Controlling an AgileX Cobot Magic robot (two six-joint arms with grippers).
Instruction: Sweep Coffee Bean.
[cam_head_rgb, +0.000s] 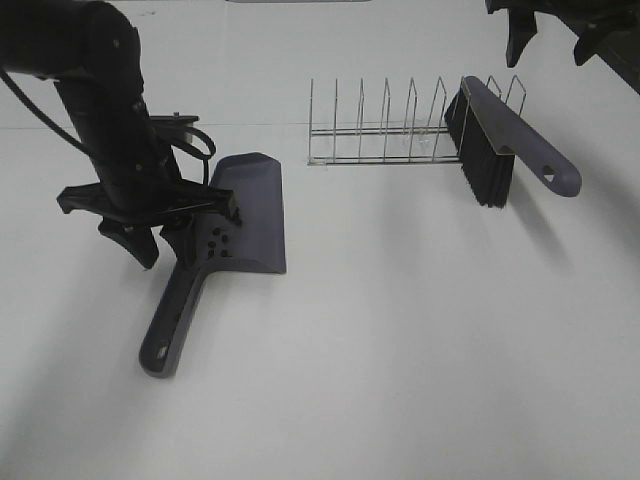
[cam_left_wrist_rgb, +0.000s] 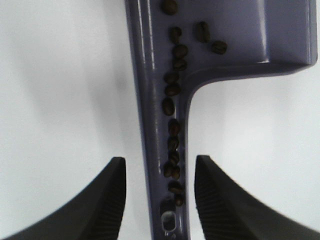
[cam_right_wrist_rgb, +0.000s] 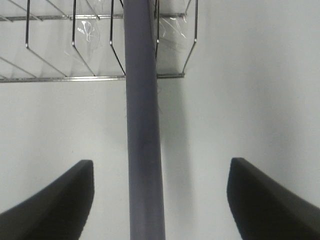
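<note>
1. A grey-purple brush handle (cam_right_wrist_rgb: 144, 150) runs lengthwise through the middle of the view, smooth and rounded, with a soft sheen along one side.
2. The right claw (cam_right_wrist_rgb: 160, 200) is spread wide: two dark fingers (cam_right_wrist_rgb: 55, 200) show on either side of the handle, neither touching it.
3. The handle sits nearer one finger than the other.
4. At its far end the handle crosses a wire rack (cam_right_wrist_rgb: 95, 45), whose thin metal dividers stand in a row on the white desk (cam_right_wrist_rgb: 250, 100).
5. Bits of clear tape or film cling to some of the rack wires.
6. The handle casts a faint shadow on the desk alongside it.
</note>
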